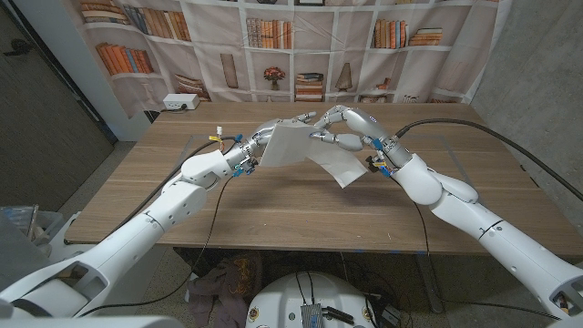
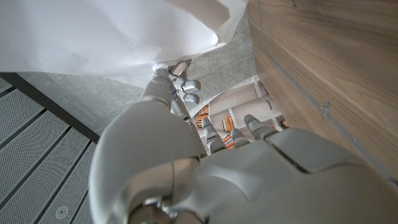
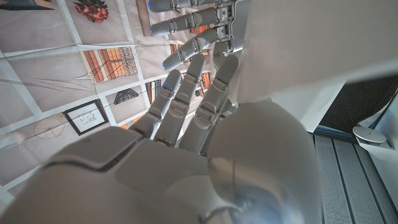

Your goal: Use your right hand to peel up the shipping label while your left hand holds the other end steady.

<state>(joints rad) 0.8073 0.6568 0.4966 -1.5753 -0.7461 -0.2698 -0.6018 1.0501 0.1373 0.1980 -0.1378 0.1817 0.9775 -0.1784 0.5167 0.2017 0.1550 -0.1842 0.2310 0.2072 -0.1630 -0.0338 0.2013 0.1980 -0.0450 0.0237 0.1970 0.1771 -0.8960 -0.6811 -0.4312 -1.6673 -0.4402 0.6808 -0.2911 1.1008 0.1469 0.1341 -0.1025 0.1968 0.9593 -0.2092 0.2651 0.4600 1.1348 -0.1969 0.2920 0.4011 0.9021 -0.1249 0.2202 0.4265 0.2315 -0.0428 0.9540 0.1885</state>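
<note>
Label [image 1: 310, 150] held in the air above the table [image 1: 273, 205]: left hand [image 1: 264, 137] grips its top edge, right hand [image 1: 342, 128] pinches the upper right, fingers closed on the sheet.

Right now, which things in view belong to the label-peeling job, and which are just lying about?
In the job:
shipping label, held up off the table
left hand, gripping its top edge
right hand, gripping its upper right

Just there:
wooden table
white box at the table's far edge
bookshelf backdrop

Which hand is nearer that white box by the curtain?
Left. The left hand holds the label closer to the box; the right hand is farther along.
</note>
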